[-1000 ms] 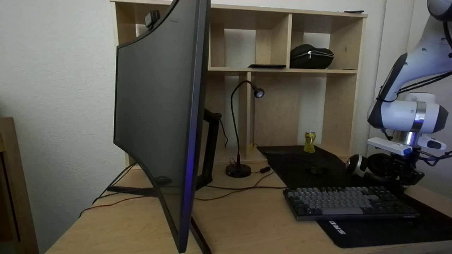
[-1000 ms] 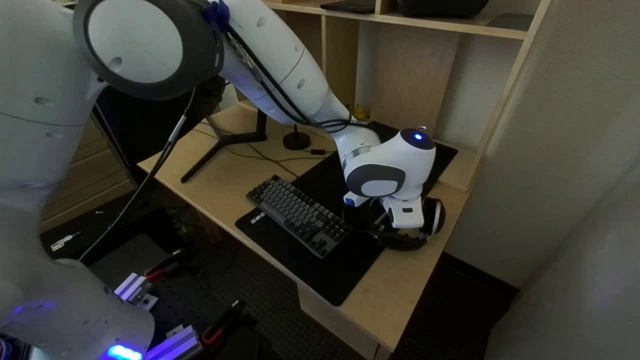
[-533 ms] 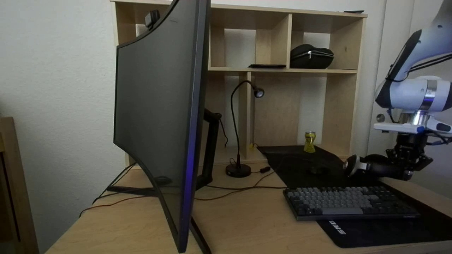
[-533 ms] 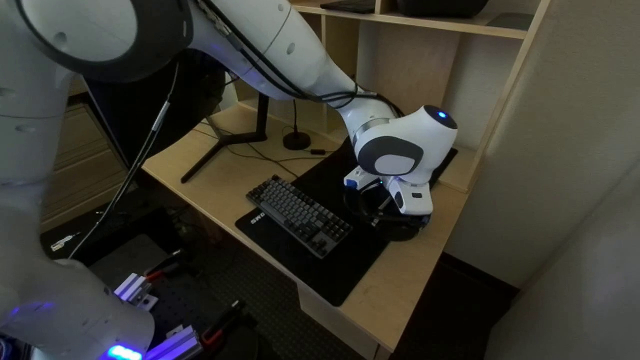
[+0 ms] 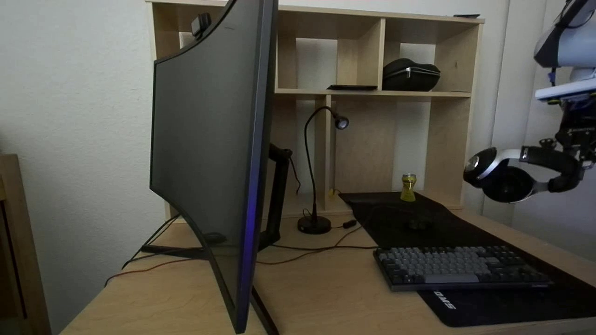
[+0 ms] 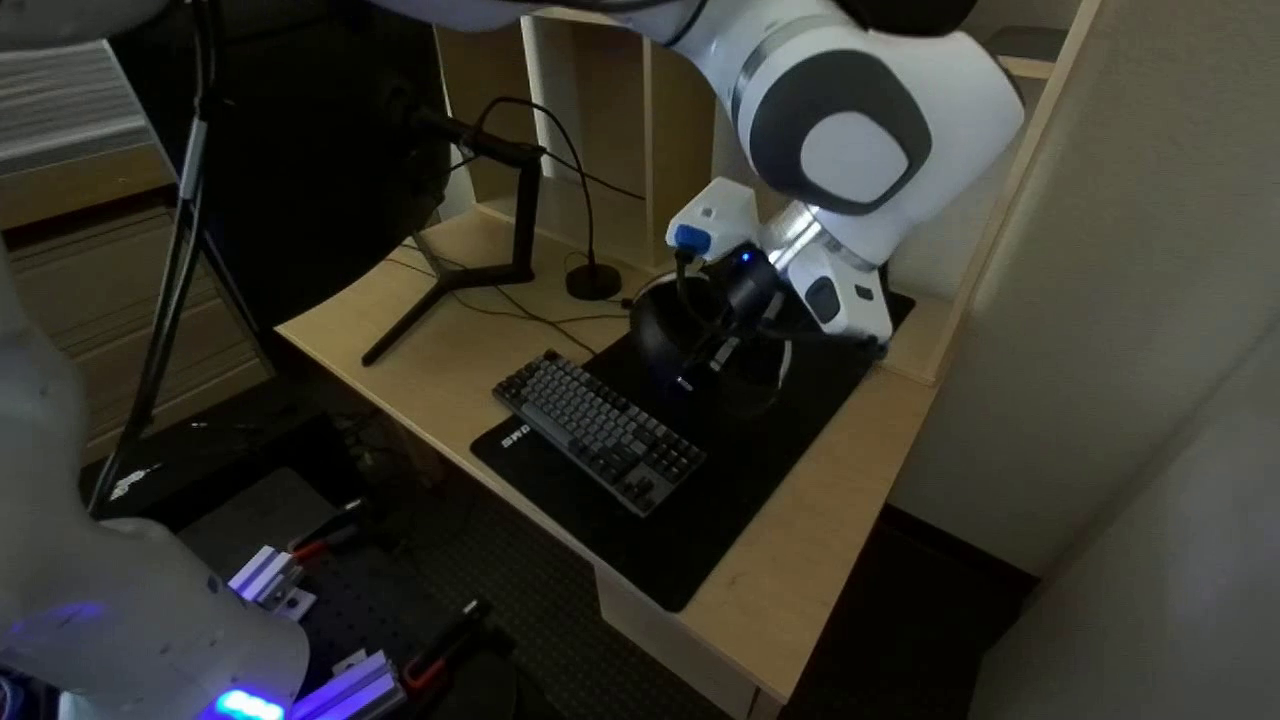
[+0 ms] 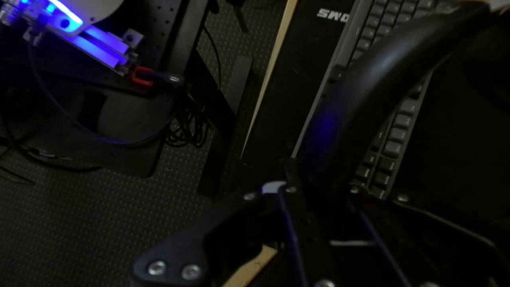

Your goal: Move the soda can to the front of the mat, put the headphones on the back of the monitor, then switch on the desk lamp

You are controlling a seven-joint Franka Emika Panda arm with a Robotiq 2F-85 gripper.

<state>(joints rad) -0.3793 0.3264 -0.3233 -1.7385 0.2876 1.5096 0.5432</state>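
My gripper [image 5: 582, 160] is shut on the headband of the black headphones [image 5: 510, 184] and holds them above the desk. In the wrist view the headband [image 7: 366, 91] runs between the fingers of my gripper [image 7: 322, 187]. The headphones [image 6: 665, 335] hang over the mat [image 6: 690, 560] in an exterior view. The yellowish soda can [image 5: 408, 190] stands upright on the mat's far end; the arm hides it in an exterior view. The monitor [image 5: 205, 121] stands at the left, its dark back [image 6: 310, 160] also visible. The desk lamp [image 5: 314, 225] stands behind it, its head showing no clear glow.
A keyboard [image 5: 458, 267] lies across the mat's near part. A small dark object [image 5: 419, 224] sits on the mat. Cables [image 5: 326, 249] cross the desk around the lamp and monitor stand. A wooden shelf [image 5: 363, 93] rises behind, with a black zippered case [image 5: 411, 77].
My gripper has lifted the headphones from low by the mat's side up well above the desk. The arm has risen. The can, lamp, monitor and keyboard have not moved.
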